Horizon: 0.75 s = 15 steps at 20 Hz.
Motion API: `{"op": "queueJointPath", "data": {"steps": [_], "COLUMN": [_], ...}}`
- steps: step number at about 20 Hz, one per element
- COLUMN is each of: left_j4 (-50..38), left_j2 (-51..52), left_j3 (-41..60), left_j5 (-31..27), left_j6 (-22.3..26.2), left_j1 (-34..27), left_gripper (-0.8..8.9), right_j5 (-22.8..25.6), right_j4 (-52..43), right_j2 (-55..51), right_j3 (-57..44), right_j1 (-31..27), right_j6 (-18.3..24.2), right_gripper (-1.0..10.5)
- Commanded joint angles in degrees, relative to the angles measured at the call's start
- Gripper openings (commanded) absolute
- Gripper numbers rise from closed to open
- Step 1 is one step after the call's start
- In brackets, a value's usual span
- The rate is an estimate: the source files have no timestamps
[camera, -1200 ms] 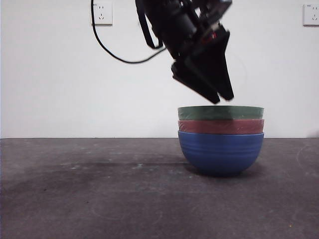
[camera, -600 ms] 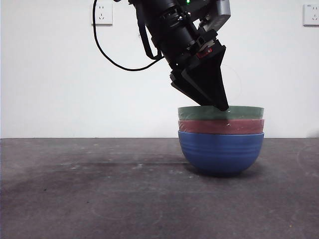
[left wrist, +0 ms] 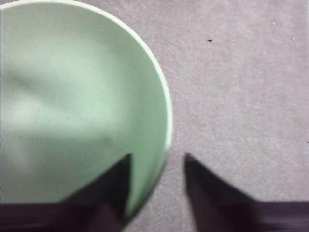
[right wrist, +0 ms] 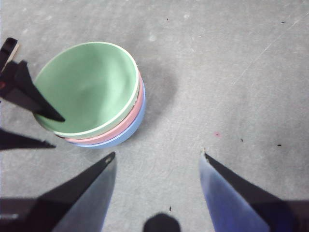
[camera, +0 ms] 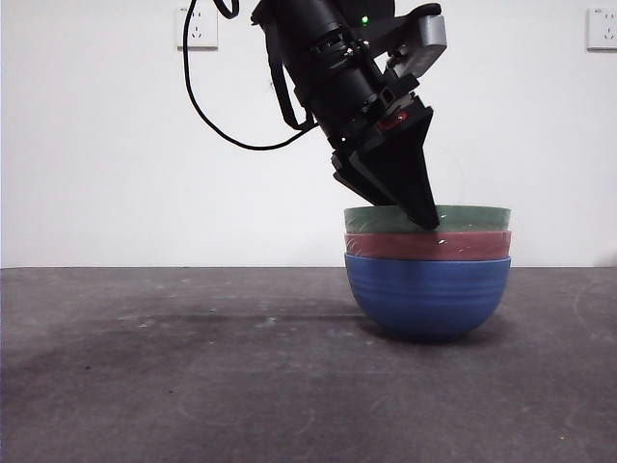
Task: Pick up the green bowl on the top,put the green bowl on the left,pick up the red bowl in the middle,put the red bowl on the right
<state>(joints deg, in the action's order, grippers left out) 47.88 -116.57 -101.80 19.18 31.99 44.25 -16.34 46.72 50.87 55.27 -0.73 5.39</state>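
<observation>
Straddling green bowl rim | left claw open, one jaw inside

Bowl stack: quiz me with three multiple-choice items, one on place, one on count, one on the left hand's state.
1. Where is the green bowl?
A. top of the stack
B. under the red bowl
C. alone on the table

2. How many bowls are stacked?
A. two
B. three
C. four

3. The left hand is:
A. shut on the rim
B. open, straddling the rim
C. far from the bowls

Answers: 1 A, it sits above the red bowl and blue bowl. 2 B, green, red and blue nest together. 3 B, the left wrist view shows one jaw inside the rim, one outside.
</observation>
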Motion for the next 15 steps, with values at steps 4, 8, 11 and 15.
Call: {"op": "queueJointPath", "data": {"steps": [4,8,11,15], "left_j4": [-0.2,0.9,6.2,19.4], "left_j2": [-0.9,-0.1,1.3,4.3], "left_j3": [-0.7,-4.3,-10.2,-19.4], "left_j5": [0.3,0.4,0.3,-2.2], "left_j6": [1.1,1.1,0.8,-4.0], "left_j1": [-0.3,0.1,0.4,0.2], "left_gripper": [-0.09,-0.09,-0.09,-0.09], "right_j5": [0.0,0.0,0.0,-0.1], "right_j4": [-0.4,-0.3,-0.4,-0.6], "right_j2": [-0.3,-0.3,-0.3,-0.3], "right_j3": [0.2,0.2,0.2,0.2], "right_j1": [0.0,0.0,0.0,0.0], "right_j6": [0.0,0.0,0.0,0.0], "right_gripper": [2.8,2.8,2.8,2.8]}}
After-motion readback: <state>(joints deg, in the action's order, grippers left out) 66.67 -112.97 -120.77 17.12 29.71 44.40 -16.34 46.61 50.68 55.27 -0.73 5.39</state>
